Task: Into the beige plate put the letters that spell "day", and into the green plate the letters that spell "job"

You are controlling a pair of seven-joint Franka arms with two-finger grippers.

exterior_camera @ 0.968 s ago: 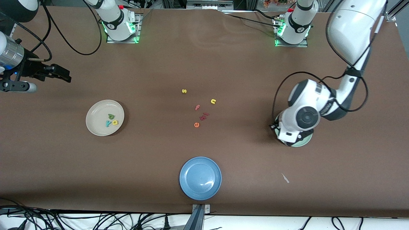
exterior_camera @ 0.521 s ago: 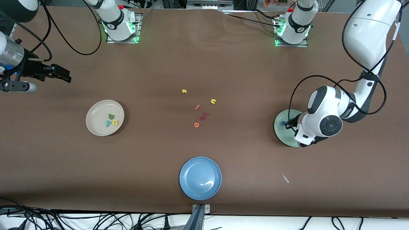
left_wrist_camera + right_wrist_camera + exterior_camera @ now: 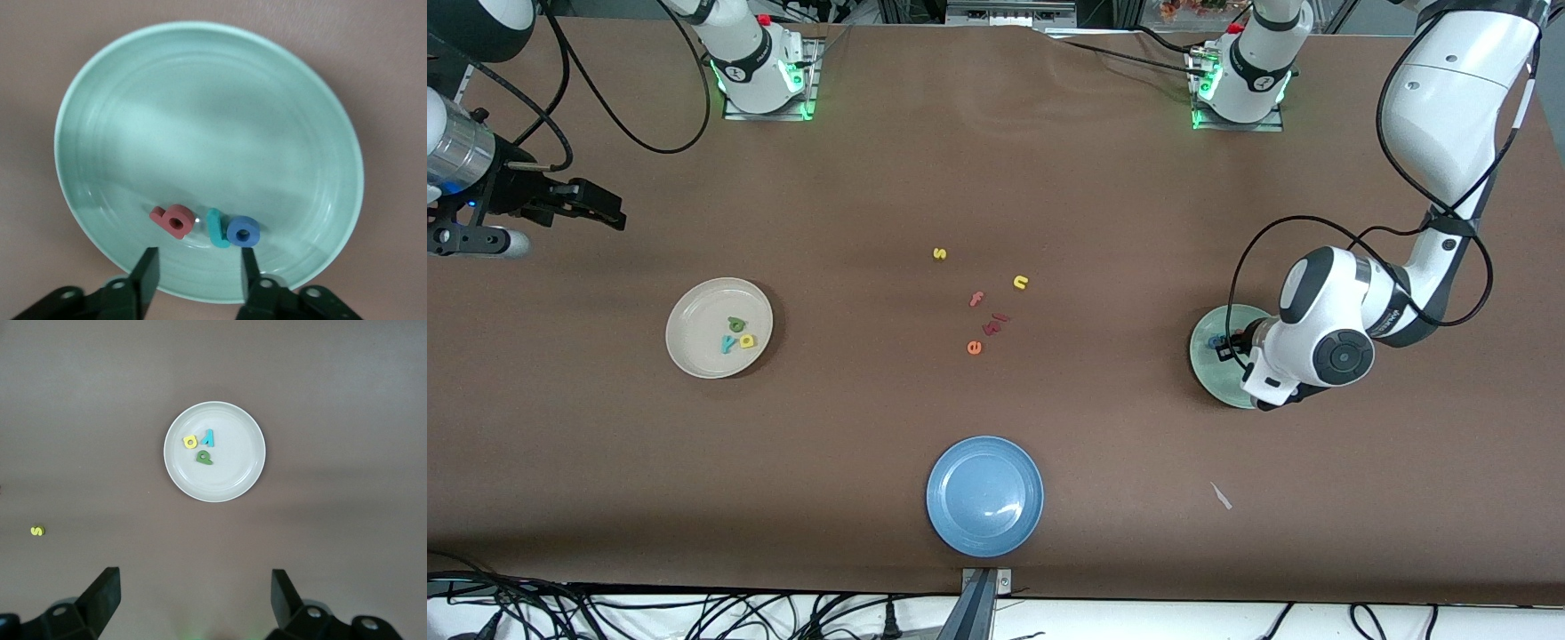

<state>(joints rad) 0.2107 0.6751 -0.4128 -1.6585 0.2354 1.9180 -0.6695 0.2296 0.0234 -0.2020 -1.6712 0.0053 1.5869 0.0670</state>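
The green plate lies at the left arm's end of the table. In it a salmon-red b, a teal j and a blue o lie side by side. My left gripper hovers open just above them, holding nothing. The beige plate holds a dark green letter, a teal y and a yellow letter. My right gripper waits open and empty, high over the right arm's end.
A blue plate sits near the front camera's edge. Loose letters lie mid-table: a yellow s, a yellow n, a pink f, an orange e and dark red pieces. A white scrap lies nearby.
The left arm's hand has shifted a little above the green plate toward the left arm's end, uncovering part of the plate. The right arm has not moved.
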